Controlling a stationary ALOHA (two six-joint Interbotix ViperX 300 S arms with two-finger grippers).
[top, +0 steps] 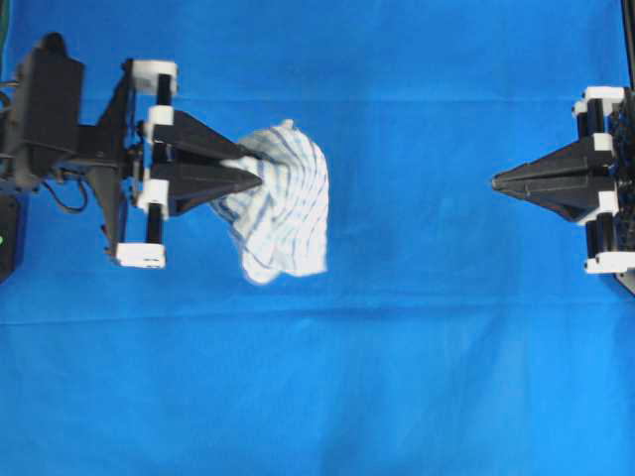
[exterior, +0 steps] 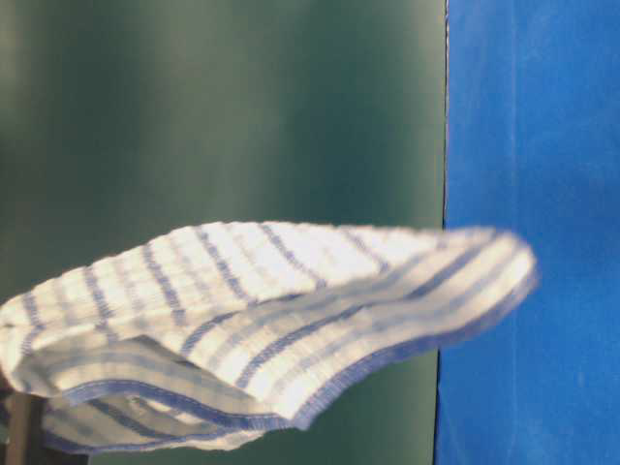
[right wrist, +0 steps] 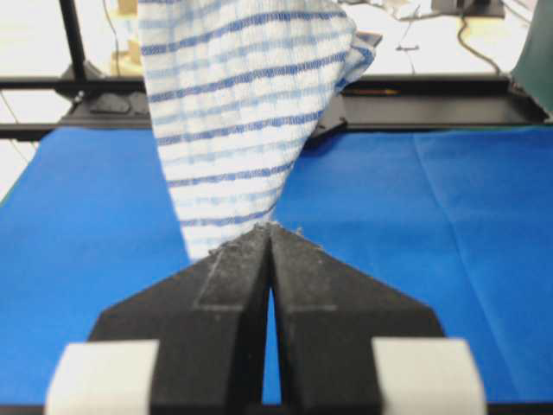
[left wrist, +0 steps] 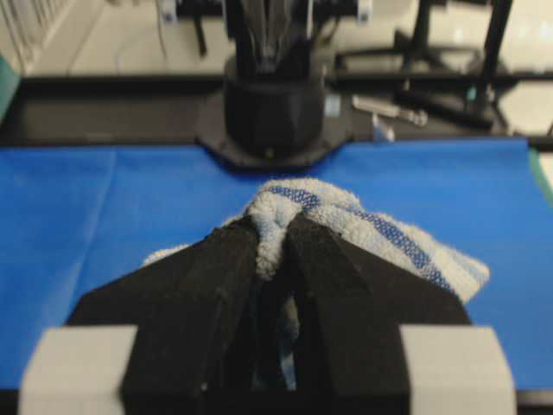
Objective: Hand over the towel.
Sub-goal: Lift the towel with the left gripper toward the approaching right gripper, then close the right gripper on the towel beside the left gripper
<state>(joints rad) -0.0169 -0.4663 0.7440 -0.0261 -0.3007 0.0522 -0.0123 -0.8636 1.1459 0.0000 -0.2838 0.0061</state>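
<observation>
Our left gripper point(top: 260, 167) is clamped on the small white cloth towel with blue-grey stripes point(top: 283, 203), which hangs lifted above the plain blue table cloth point(top: 417, 377). Our right gripper point(top: 495, 182) waits well apart, fingers pressed together and empty. We should carry the towel steadily toward it, and it must open before meeting a free edge.

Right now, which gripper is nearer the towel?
Left. The left gripper is shut on the towel, holding it up; the right gripper sits shut and empty, well apart across the blue cloth.
</observation>
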